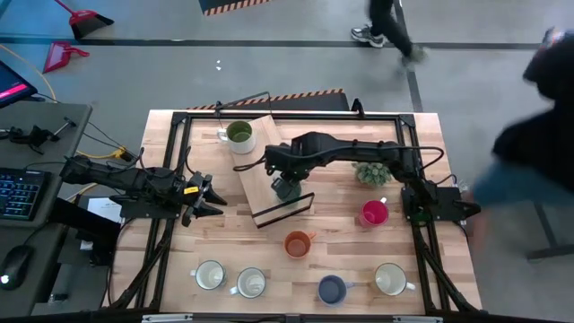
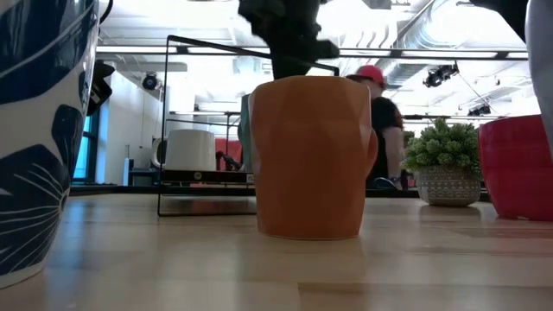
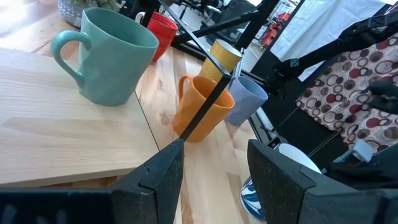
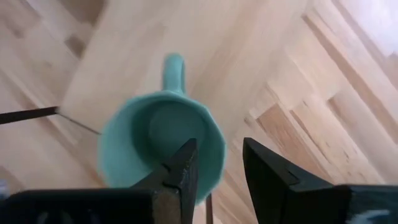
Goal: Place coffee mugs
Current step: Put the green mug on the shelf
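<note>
Teal mug (image 3: 109,59) handle clear in L wrist, hidden overhead

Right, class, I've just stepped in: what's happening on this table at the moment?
A two-armed robot is setting out coffee mugs. The right end effector hangs directly over a teal mug standing upright on the raised wooden shelf, its fingers parted on either side of the rim. A white mug with an olive green inside already sits at the shelf's far end. The left end effector waits open at the table's left edge. The orange mug, red mug, blue mug, yellow mug and two white mugs stand on the table.
</note>
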`<state>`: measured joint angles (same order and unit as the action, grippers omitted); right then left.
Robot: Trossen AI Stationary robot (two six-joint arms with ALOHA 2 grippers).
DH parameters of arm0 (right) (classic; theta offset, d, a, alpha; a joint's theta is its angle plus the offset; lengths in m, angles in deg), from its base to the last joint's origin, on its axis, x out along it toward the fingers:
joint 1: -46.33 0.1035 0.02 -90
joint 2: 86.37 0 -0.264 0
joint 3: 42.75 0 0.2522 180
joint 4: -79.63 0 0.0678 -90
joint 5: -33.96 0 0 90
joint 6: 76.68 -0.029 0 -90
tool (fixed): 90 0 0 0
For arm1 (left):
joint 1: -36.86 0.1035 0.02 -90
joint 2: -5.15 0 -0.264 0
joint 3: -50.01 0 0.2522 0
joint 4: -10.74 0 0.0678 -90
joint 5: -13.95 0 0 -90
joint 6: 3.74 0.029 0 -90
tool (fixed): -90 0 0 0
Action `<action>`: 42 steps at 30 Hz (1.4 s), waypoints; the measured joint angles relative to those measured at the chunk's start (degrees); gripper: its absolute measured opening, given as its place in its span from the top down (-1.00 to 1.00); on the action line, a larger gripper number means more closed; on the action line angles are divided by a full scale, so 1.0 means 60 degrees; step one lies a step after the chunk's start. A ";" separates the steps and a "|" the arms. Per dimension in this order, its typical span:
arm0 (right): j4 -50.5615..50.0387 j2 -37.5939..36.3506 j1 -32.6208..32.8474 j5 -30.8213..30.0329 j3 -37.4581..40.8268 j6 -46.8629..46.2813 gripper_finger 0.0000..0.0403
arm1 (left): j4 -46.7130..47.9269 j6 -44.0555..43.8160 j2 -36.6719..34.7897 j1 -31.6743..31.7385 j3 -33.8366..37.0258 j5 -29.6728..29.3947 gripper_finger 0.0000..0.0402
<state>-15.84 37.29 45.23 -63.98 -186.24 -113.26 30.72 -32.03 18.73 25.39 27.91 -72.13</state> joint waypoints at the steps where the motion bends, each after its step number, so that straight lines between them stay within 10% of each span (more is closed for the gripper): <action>1: -0.0002 -0.0001 0.0042 0.0000 -0.0179 0.0104 0.48 | 0.0000 0.0000 0.0000 0.0000 0.0000 0.0000 0.18; 25: 0.4041 0.0065 0.0669 0.1698 0.1003 -0.0090 0.79 | 0.0000 0.0572 0.0000 0.0000 0.0000 -0.0011 0.18; 42: 0.3801 0.0090 0.0688 0.1617 0.1017 -0.0086 0.80 | -0.0003 0.0484 0.0000 0.0000 0.0000 -0.0007 0.18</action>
<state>6.97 37.83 49.36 -54.28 -180.14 -113.78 30.70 -29.12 18.73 25.39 27.91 -72.17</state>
